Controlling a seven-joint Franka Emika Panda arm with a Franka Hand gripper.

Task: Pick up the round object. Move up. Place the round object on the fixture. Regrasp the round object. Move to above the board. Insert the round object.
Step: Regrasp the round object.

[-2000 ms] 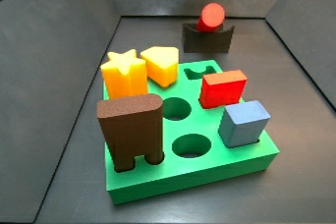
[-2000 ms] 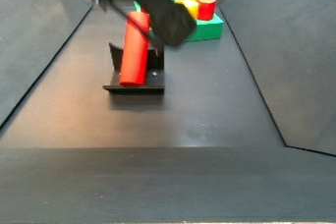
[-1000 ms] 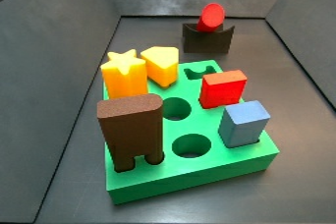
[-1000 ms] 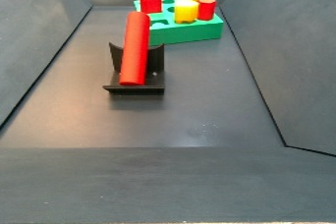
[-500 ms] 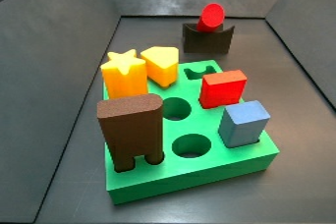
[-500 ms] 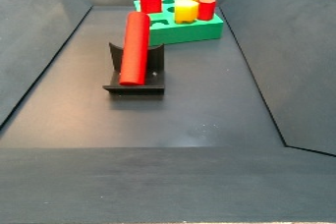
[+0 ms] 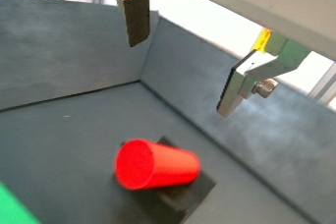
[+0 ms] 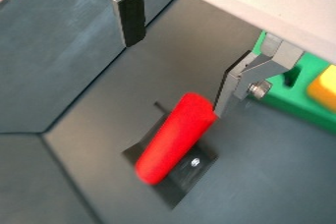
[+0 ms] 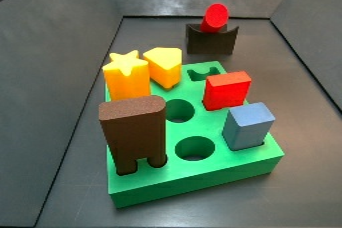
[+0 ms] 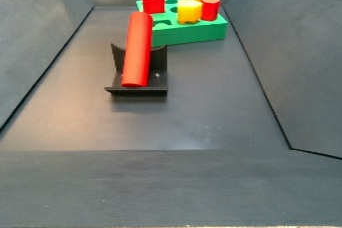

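The red cylinder peg (image 10: 136,48) lies tilted on the dark fixture (image 10: 138,85) in front of the green board (image 10: 194,28); in a side view I see its round end (image 9: 215,15) above the fixture (image 9: 211,38) behind the board (image 9: 198,172). My gripper is out of both side views. In both wrist views it is open and empty, high above the peg (image 7: 155,164) (image 8: 175,137), with the fingers wide apart (image 7: 180,59) (image 8: 178,53). The peg touches neither finger.
On the board stand a brown arch block (image 9: 134,133), a yellow star (image 9: 126,73), a yellow block (image 9: 164,64), a red cube-like block (image 9: 229,89) and a blue-grey block (image 9: 249,124). Several holes are open. Grey walls ring the dark floor (image 10: 160,122).
A moment ago the gripper was high above the peg on the fixture in a side view; it has since risen out of both side views. The peg stays on the fixture.
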